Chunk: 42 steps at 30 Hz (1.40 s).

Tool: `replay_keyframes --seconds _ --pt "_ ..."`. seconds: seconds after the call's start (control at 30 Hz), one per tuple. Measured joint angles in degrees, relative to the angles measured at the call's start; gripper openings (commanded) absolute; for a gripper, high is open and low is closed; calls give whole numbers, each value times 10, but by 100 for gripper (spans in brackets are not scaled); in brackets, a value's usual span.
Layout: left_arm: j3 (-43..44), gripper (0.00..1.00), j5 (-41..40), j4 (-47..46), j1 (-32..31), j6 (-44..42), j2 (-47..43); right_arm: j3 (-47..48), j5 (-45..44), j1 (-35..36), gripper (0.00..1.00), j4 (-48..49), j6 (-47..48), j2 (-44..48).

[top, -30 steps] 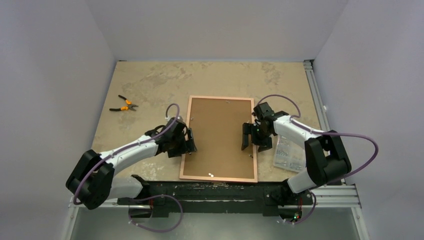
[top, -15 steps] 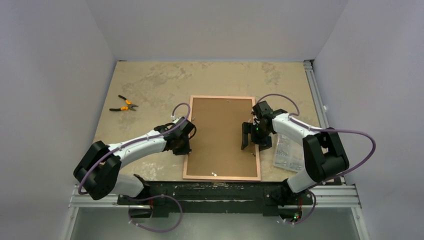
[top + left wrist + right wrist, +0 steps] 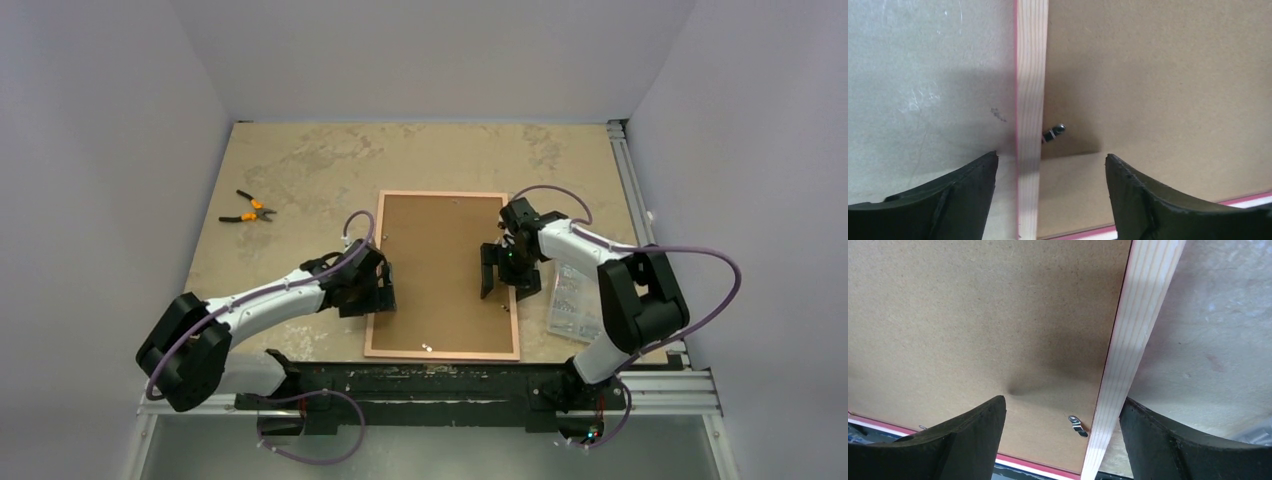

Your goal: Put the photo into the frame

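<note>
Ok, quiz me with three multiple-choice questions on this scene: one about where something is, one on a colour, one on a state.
1. Where do the pliers lie relative to the frame?
A) on top of it
B) off to its left, apart from it
C) off to its right, touching it

2. What colour is the thin outer edge of the frame?
A) pink
B) green
C) black

3. How do the left fingers stand?
A) shut on the frame
B) out of view
C) open, one on each side of the frame's left rail

Answers: 1 B, since the top view shows the pliers well clear of the frame on the left side. 2 A, since the left wrist view shows a pink strip along the pale wood rail. 3 C, since that view shows a wide gap between the fingers with the rail running through it.
</note>
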<state>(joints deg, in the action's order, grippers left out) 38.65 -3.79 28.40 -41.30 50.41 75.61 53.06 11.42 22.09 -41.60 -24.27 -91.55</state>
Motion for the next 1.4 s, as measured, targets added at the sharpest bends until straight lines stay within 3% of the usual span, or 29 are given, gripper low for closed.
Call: replay_keyframes --seconds 0.17,0.5,0.93,1.07,1.2,1.27,1.33,1.4 --pt "-23 90 23 -2 23 1 -40 23 0 26 80 3 -1 -19" --pt "-9 84 -13 76 58 -5 -27 48 -30 74 80 19 2 -31" --pt "6 83 -22 87 59 -12 -5 20 -75 84 71 12 28 -2" --pt "10 82 -20 86 59 -16 0 1 -71 99 55 9 27 6" --pt "14 82 -18 86 59 -16 6 0 -67 108 19 12 22 8" --pt "14 82 -17 85 59 -17 7 1 -74 109 7 4 21 9" --pt "14 82 -17 85 59 -17 7 1 -71 103 0 -1 13 7" --pt "14 82 -16 85 59 -17 7 7 -69 103 0 -11 12 2"
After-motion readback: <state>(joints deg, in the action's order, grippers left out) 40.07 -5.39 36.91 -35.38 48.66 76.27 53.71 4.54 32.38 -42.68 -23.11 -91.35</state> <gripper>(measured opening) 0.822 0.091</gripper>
